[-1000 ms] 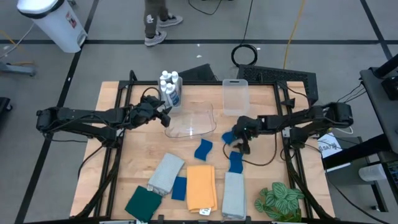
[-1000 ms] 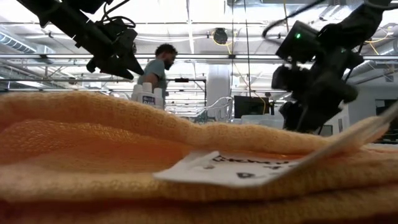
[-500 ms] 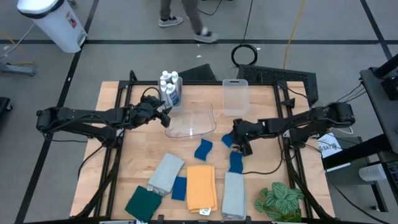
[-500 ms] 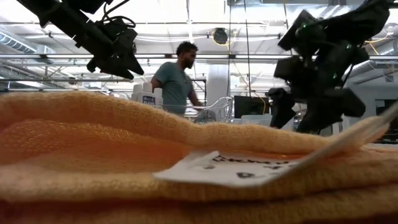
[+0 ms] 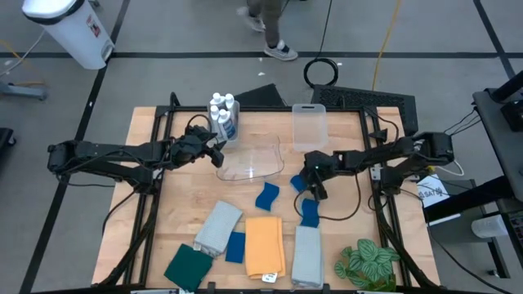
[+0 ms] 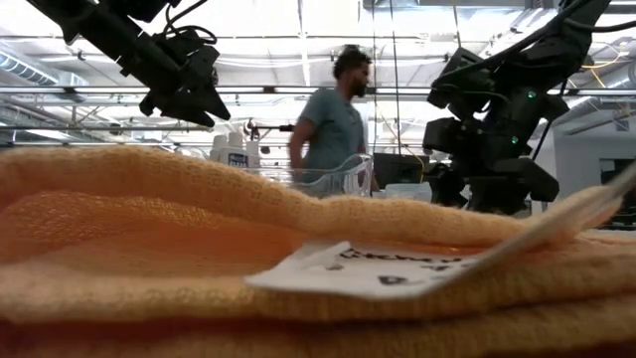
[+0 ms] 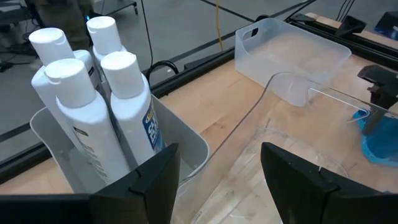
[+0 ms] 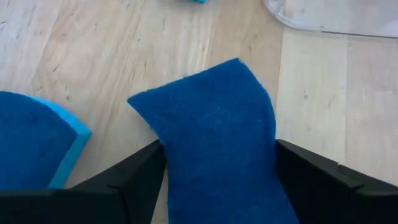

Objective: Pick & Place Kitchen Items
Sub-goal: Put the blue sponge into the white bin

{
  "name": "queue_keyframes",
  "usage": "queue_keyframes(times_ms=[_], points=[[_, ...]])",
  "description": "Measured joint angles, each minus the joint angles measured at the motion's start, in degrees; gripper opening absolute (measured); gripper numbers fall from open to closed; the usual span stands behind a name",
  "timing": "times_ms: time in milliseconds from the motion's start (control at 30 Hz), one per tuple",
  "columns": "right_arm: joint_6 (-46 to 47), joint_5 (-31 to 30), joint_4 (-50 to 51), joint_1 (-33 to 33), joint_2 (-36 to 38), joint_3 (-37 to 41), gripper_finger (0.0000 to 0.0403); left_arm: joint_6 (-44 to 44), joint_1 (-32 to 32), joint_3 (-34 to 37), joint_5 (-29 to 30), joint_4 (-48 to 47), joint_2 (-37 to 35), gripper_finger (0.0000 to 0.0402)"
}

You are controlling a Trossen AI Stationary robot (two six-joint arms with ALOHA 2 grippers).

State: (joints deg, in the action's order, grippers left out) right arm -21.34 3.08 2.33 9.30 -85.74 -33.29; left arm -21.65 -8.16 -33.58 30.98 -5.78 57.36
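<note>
Right wrist view shows the right gripper (image 8: 217,180) straddling a wavy blue sponge (image 8: 214,130), fingers (image 8: 134,180) just outside its edges, not visibly clamped. Over the last second this arm drew in above the sponge (image 5: 299,183) beside the clear bin (image 5: 249,160) and its jaws narrowed slightly; a pickup appears imminent. Left gripper (image 5: 214,150) has not moved, fingers apart and empty, beside the white bottles (image 5: 222,109) in their grey bin (image 7: 186,143).

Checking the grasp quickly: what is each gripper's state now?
Left gripper: open, empty.
Right gripper: open around a blue sponge.
</note>
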Motion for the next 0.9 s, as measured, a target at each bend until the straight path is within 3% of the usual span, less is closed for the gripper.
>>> queue_keyframes(times_ms=[167, 567, 767, 900], points=[[1.0, -1.1, 0.2, 0.0, 2.1, 0.1, 0.0215, 0.0, 0.0, 0.0, -0.1, 0.0, 0.0, 0.023], [0.9, -3.6, 1.7, -0.5, 5.3, 0.3, 0.0017, -1.0, 0.0, 0.0, -0.1, 0.0, 0.0, 0.023], [0.9, -11.1, 2.9, -4.6, 15.5, 0.1, 0.0024, -1.2, 0.0, 0.0, -0.4, 0.3, 0.0, 0.023], [-1.4, -13.2, 1.6, -7.7, 22.3, 0.1, 0.0023, -1.0, 0.0, 0.0, -7.0, 4.3, 0.0, 0.023]])
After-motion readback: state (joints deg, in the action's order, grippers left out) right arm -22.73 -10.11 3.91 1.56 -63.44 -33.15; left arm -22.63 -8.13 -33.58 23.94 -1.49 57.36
